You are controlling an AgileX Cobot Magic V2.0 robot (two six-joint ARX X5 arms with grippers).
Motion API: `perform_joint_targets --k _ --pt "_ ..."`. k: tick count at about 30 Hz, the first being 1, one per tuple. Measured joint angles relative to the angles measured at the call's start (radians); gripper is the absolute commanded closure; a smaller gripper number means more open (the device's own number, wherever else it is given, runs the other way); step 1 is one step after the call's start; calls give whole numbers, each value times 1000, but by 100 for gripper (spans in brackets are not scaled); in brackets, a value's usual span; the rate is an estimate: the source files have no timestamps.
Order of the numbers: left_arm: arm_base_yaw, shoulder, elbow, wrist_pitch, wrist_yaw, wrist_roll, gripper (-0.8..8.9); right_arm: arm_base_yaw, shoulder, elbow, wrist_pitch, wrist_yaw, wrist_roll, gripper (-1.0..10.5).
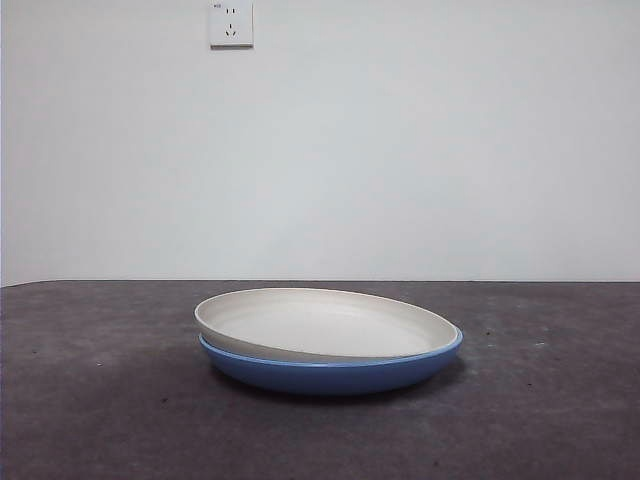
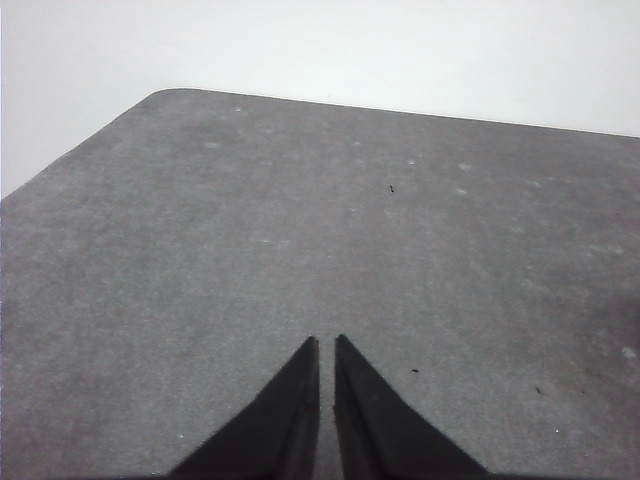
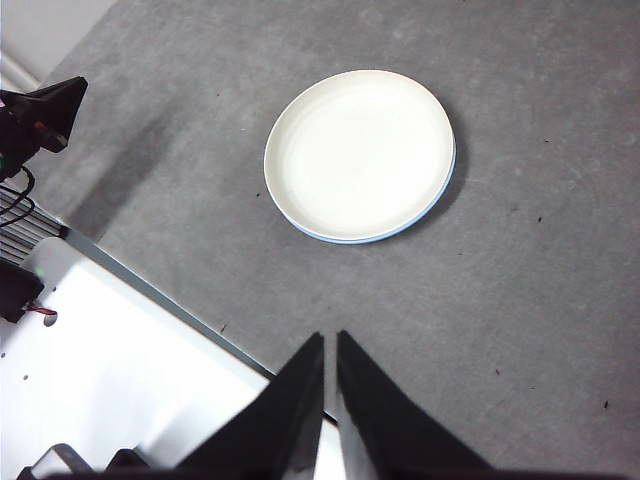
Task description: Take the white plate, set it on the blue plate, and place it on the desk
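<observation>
The desk (image 1: 100, 400) is a dark grey-brown, speckled surface that fills the lower part of the front view and runs back to a plain pale wall (image 1: 400, 150). A white wall socket (image 1: 231, 23) sits high on that wall.

The blue plate (image 1: 330, 374) rests flat on the desk near its middle. Only its glossy underside and lighter rim edge show below the upper plate. The white plate (image 1: 330, 322) lies nested in the blue plate, slightly tilted: its left rim stands proud of the blue rim, while its right rim sits down inside it. In the right wrist view the white plate (image 3: 360, 152) covers nearly all of the blue plate (image 3: 440, 190), which shows only as a thin crescent.

The right gripper (image 3: 330, 345) hangs high above the desk, well apart from the stack, jaws nearly closed and holding nothing. The left gripper (image 2: 327, 348) is over bare desk, jaws likewise drawn to a narrow slit, empty.
</observation>
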Motion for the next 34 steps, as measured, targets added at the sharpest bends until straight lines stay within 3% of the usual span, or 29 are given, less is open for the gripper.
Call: perform_joint_targets --k 15,19,22,25,31,34 --pt "0 0 0 0 0 0 788 -7 0 0 0 0 0 929" --pt "0 0 0 0 0 0 787 -119 -23 -16 24 25 -101 929" --pt "0 0 0 0 0 0 788 -253 -106 -143 235 26 -219 929" --pt "0 0 0 0 0 0 787 -367 -199 -338 519 26 -285 929" --pt "0 0 0 0 0 0 787 -511 -374 -803 1094 26 -316 929" --pt "0 0 0 0 0 0 787 -556 -451 -993 1251 27 -320 929"
